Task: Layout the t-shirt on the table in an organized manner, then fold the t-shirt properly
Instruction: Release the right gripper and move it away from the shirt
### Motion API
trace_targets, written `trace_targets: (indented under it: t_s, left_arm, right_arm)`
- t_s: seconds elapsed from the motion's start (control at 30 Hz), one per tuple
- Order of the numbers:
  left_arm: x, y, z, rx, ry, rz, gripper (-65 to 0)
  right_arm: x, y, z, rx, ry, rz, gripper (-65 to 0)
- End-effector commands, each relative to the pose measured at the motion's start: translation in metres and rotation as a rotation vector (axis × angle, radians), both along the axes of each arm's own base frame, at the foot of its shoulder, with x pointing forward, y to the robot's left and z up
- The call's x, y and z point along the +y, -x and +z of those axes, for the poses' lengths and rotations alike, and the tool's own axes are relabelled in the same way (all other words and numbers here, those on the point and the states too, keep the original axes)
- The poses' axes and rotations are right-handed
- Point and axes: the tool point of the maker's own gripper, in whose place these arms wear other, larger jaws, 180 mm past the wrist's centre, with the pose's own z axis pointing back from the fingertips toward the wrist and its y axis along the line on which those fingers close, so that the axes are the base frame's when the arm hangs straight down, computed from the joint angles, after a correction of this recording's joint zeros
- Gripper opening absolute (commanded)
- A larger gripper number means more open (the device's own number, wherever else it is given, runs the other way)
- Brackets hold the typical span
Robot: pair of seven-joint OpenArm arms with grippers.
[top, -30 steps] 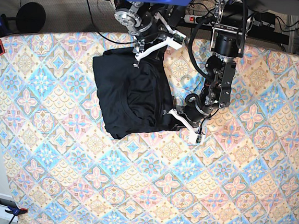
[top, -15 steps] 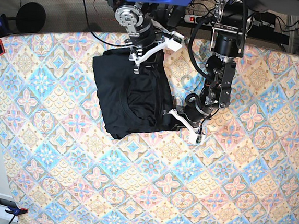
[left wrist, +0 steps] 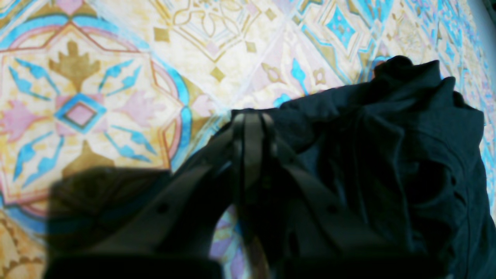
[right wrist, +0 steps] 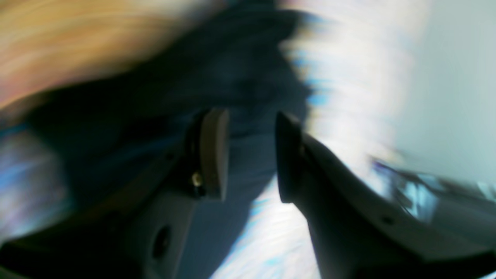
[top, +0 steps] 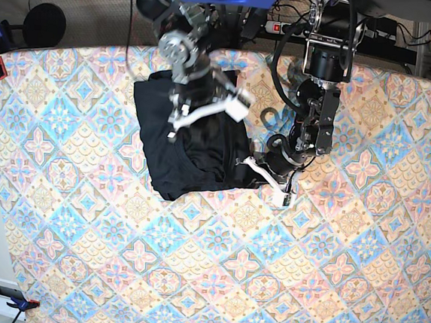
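Black t-shirt (top: 190, 148) bunched, creased, upper centre of patterned counter (top: 213, 275), left tool (left wrist: 252, 128) clamped on its hem, right tool (right wrist: 248, 151) half-spread, empty above it.

My left pincer (left wrist: 252, 128) is pressed fully closed, its two dark fingers (left wrist: 248, 155) meeting in one narrow tip on the edge of the black t-shirt (left wrist: 407, 155), while the arm behind it reaches down from the far edge of the counter (top: 343, 256) and bends at the wrist toward the garment's near corner. My right pincer (right wrist: 250, 155) hangs above the t-shirt with its jaws parted about halfway and nothing between them, its white fingers (top: 204, 115) blurred in the overhead view and angled across the cloth.
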Motion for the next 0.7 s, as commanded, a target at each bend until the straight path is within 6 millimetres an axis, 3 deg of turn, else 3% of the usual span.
trace_targets:
  t_s: [0.0,0.13,0.3,0.47,0.6,0.63,0.67]
  left_arm:
    - [0.016,0.042,-0.043,0.214,-0.128,-0.030,-64.9]
    - [0.016,0.043,-0.043,0.215,-0.128,-0.030,-64.9]
    - [0.016,0.043,-0.043,0.215,-0.128,-0.030,-64.9]
    - [0.016,0.043,-0.043,0.217,-0.128,-0.030,-64.9]
    - [0.016,0.052,-0.049,0.233,-0.130,-0.032,-64.9]
    - [0.016,0.053,-0.049,0.235,-0.130,-0.033,-65.0]
    - [0.017,0.054,-0.050,0.237,-0.133,-0.033,-65.0]
  right_arm:
    - [0.000,0.009,-0.006,0.038,-0.013,0.003,-45.7]
    - [-0.005,0.006,-0.007,0.050,-0.033,-0.013,-45.7]
    - [-0.038,-0.019,-0.002,0.033,-0.057,-0.092,-45.7]
    - [-0.108,-0.068,0.021,0.043,-0.239,-0.270,-48.1]
    - [-0.191,-0.110,0.056,-0.035,-0.360,-0.476,-61.1]
    - [-0.211,-0.117,0.060,-0.040,-0.349,-0.522,-65.0]
    - [-0.232,-0.119,0.058,-0.034,-0.321,-0.563,-65.0]
